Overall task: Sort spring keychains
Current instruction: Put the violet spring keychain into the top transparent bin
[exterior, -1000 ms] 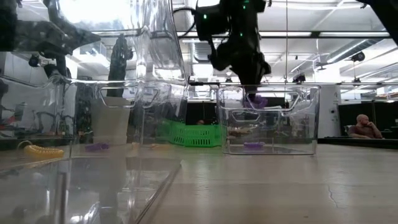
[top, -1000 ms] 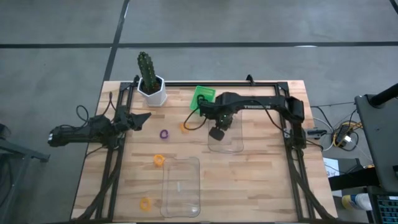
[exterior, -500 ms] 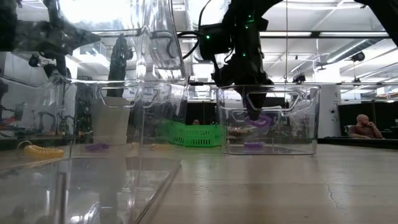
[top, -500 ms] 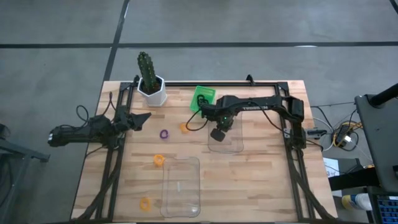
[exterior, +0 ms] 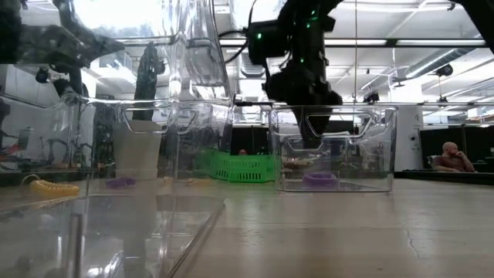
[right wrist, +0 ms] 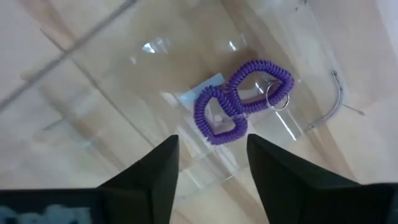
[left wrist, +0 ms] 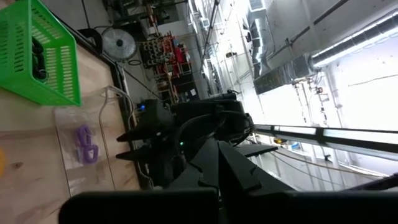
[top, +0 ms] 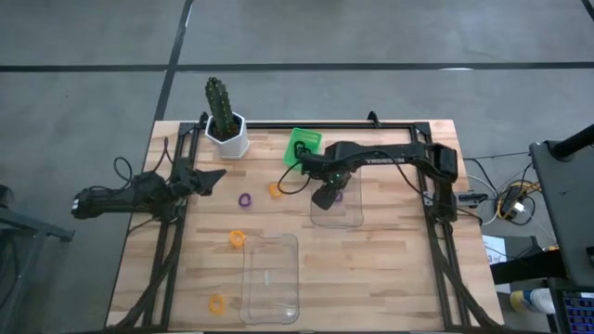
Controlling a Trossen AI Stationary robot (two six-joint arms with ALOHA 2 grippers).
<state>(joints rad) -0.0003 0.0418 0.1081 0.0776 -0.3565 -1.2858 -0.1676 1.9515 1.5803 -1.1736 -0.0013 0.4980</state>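
My right gripper point(top: 323, 198) hangs open and empty over the left part of a clear tray point(top: 348, 215) right of the table's middle. In the right wrist view it point(right wrist: 211, 146) looks down on two purple spring keychains point(right wrist: 239, 99) lying side by side on the tray floor; they also show in the low view point(exterior: 319, 180). A purple keychain point(top: 245, 200) and three orange ones point(top: 276, 190), point(top: 238, 239), point(top: 216, 303) lie on the table. My left gripper point(top: 215, 176) waits shut at the table's left.
A second clear tray point(top: 270, 278) stands near the table's front edge. A green bin point(top: 303, 144) stands just beyond the right gripper. A potted cactus point(top: 225, 121) stands at the far left. A black frame point(top: 436, 223) runs along the table's sides and far edge.
My right gripper has gone down into the clear tray with a purple keychain and let it go. The keychain has dropped and now lies on the tray floor beside the other purple one. The gripper is still opening.
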